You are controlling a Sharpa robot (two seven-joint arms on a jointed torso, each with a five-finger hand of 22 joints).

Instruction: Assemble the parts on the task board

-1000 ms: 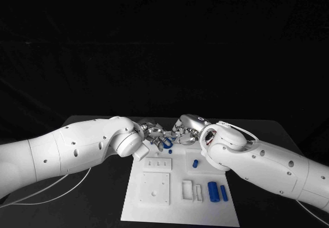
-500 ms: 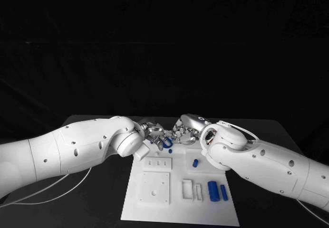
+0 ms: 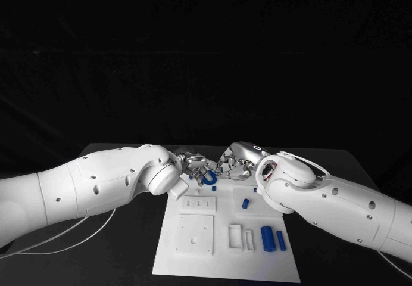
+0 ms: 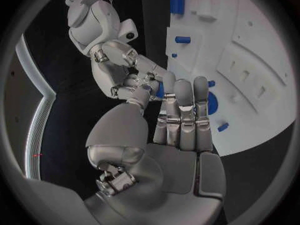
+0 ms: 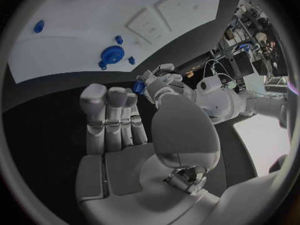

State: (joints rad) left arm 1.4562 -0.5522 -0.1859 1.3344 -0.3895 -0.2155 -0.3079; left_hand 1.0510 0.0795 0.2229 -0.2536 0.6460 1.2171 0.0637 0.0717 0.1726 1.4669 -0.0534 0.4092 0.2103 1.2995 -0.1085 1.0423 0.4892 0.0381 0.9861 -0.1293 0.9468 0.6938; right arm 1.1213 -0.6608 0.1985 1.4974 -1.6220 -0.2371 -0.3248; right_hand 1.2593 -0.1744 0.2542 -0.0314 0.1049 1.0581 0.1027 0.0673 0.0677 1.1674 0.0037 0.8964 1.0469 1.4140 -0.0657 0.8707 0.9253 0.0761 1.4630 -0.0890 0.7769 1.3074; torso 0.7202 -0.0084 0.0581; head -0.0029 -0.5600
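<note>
Three cameras: one on the head, one at each wrist.
Head camera looks down over the flat white task board (image 3: pixel 225 238); both close wrist fisheyes share it (image 4: pixel 262 60) (image 5: pixel 75 45).

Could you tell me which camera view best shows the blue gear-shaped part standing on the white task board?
The right wrist view: the blue gear-shaped part lies unobstructed on the white task board. In the left wrist view, fingers partly hide it; in the head view I cannot pick it out.
</note>
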